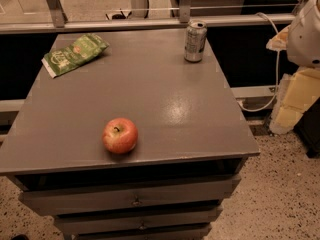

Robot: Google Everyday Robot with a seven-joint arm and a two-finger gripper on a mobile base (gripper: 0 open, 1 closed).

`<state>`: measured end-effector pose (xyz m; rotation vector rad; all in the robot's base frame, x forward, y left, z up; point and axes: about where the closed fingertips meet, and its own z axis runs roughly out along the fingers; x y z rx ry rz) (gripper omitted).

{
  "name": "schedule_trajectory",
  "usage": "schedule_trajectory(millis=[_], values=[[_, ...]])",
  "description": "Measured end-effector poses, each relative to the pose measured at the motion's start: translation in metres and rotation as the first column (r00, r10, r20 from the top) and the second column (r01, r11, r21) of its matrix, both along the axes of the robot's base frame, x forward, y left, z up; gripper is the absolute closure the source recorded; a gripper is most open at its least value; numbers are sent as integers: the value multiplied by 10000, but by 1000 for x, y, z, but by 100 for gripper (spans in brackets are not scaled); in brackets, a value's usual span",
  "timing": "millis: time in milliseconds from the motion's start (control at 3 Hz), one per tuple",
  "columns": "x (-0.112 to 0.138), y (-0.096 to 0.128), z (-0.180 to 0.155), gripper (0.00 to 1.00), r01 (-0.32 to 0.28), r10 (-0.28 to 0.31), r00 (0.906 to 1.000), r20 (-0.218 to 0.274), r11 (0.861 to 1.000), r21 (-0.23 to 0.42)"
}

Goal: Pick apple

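Fig.: apple (120, 135) sits near the front edge of the tabletop (165, 99), left of centre, stem up. You have open surface all round it; green snack bag (75, 54) at back-left and can (195, 41) at back-right lie well apart. White arm segment (306, 31) shows upper right, beyond the tabletop's side; gripper is in frame at the right edge, jaws wide open.

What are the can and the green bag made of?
The can looks like thin metal: silvery, with a shiny rim. The green bag is probably plastic or foil film: it looks glossy and wrinkled. The gripper is in view at the right edge.
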<state>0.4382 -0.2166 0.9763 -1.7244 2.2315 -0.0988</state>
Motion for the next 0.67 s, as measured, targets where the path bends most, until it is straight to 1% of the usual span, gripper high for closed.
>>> schedule_trajectory(millis=[333,667], values=[[0,0,0,0,0,0,10000,0,10000,0],[9,29,-16,0,-347,345,9994,36,9962,794]])
